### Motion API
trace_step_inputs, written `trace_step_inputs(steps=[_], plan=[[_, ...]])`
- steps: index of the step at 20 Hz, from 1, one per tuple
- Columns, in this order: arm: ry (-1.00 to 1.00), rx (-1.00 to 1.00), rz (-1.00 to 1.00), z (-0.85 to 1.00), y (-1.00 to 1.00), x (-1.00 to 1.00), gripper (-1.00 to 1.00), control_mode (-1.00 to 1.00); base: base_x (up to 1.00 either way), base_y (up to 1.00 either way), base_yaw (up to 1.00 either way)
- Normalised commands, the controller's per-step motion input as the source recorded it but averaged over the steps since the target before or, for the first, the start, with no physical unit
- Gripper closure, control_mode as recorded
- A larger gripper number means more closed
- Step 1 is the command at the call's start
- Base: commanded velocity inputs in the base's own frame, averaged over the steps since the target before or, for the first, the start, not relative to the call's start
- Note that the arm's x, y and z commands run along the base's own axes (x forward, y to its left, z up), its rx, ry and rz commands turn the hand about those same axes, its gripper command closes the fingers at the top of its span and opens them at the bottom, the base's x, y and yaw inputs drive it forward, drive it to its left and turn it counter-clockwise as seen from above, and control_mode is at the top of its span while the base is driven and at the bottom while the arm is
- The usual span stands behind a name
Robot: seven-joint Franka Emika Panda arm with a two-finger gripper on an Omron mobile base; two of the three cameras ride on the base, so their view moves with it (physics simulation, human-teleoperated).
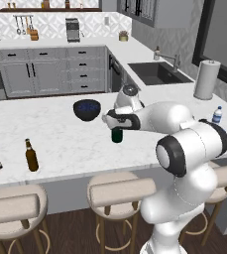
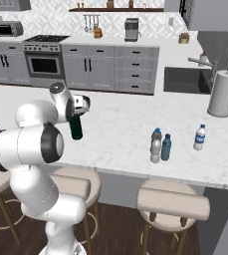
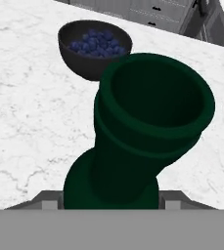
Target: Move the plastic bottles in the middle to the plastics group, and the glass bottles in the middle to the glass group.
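The pincer [image 1: 116, 124] was closed on the neck of the green wine bottle [image 1: 117, 135], whose body hung below it, just above the marble counter [image 1: 55, 134]. A dark bowl [image 1: 86, 109] of blue berries lay just beyond the pincer. The brown beer bottle [image 1: 31, 156] stood far to its left; two small water bottles [image 2: 161, 145] and a third [image 2: 199, 137] stood well to its right.

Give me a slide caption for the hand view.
Claw around the tall dark green glass wine bottle, seen down its open neck, black bowl of blueberries beyond.
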Motion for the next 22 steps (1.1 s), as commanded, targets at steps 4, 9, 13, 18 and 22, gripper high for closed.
trace_step_inputs(steps=[4, 9, 13, 18, 22], plan=[[0.04, -0.05, 0.26, 0.10, 1.00, -0.05, 1.00, -1.00, 0.00, 0.00, 0.00], [0.07, -0.02, 0.32, 0.00, 1.00, 0.01, 1.00, -1.00, 0.00, 0.00, 0.00], [0.06, -0.01, 0.34, 0.00, 1.00, 0.02, 1.00, -1.00, 0.00, 0.00, 0.00], [0.02, -0.05, 0.32, 0.00, 0.99, 0.00, 1.00, -1.00, 0.00, 0.00, 0.00], [0.00, -0.01, 0.20, 0.00, 0.76, -0.07, 1.00, -1.00, 0.00, 0.00, 0.00]])
